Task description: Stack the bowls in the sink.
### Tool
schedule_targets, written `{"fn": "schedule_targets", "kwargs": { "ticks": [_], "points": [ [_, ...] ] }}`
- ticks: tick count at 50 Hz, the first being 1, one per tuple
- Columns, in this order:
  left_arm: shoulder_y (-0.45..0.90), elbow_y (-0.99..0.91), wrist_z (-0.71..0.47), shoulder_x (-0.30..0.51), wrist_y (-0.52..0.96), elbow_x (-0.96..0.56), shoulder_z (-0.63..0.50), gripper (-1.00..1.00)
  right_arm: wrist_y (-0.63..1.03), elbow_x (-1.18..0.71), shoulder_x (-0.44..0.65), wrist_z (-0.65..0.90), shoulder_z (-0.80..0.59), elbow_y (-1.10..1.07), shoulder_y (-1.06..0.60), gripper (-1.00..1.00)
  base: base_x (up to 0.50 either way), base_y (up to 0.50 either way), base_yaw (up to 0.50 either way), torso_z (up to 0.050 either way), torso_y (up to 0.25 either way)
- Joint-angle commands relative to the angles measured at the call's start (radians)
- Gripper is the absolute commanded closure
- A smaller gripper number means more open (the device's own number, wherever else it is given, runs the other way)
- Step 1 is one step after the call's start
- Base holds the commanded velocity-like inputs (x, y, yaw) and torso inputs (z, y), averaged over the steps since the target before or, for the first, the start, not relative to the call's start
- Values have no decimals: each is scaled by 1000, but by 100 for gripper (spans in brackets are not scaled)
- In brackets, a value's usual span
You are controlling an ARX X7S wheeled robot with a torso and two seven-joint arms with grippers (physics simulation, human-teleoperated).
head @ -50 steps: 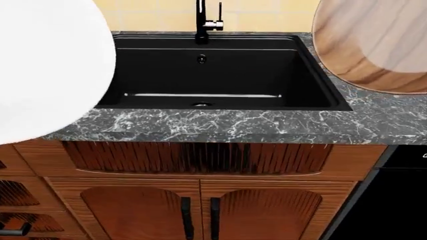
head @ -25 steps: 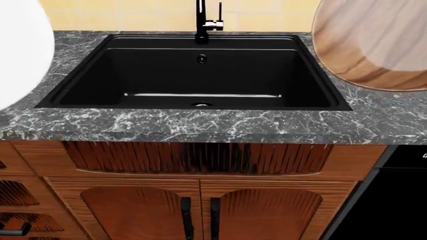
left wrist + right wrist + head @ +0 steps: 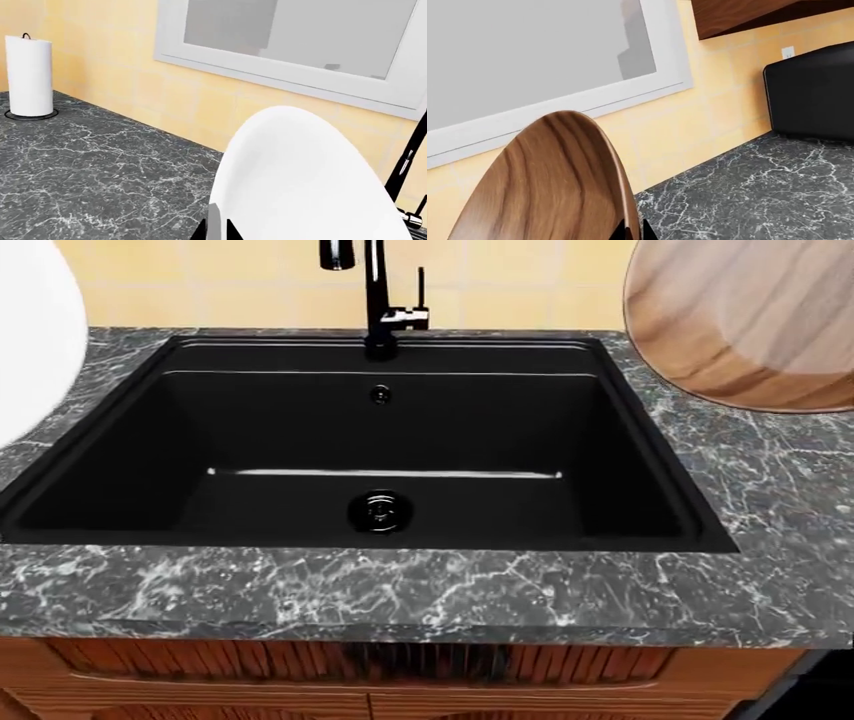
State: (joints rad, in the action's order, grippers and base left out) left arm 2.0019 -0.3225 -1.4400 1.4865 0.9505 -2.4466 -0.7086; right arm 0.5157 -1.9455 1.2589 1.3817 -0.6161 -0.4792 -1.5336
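Black and bare, the sink sits in the marble counter. Left fingers pinch the white bowl above its left edge; right fingers pinch the wooden bowl above its right.

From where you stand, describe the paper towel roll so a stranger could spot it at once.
Start at the black sink set in the dark marble counter, then follow the counter away from it along the yellow tiled wall, past the white bowl. The paper towel roll stands upright there on a round base. It is the only tall white cylinder; the bowl is rounded.
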Motion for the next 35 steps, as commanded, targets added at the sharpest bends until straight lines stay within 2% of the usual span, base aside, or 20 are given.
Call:
{"fn": "schedule_targets", "kwargs": {
  "ticks": [1,11,22,35],
  "points": [
    [20,-2,-2,6,-4,1,10,100,1,15,0,-2,9,-3,-9,100,501,-50,0,0,0],
    [12,-4,1,5,-7,6,14,100,28,22,-5,-7,4,0,-20,100,500,14,0,0,1],
    [3,-7,6,8,-12,11,20,100,58,23,-21,-10,-4,10,-36,100,497,195,0,0,2],
    [-4,-4,3,3,-4,9,25,100,12,17,2,-12,11,-1,-4,100,497,159,0,1,2]
  ]
}}
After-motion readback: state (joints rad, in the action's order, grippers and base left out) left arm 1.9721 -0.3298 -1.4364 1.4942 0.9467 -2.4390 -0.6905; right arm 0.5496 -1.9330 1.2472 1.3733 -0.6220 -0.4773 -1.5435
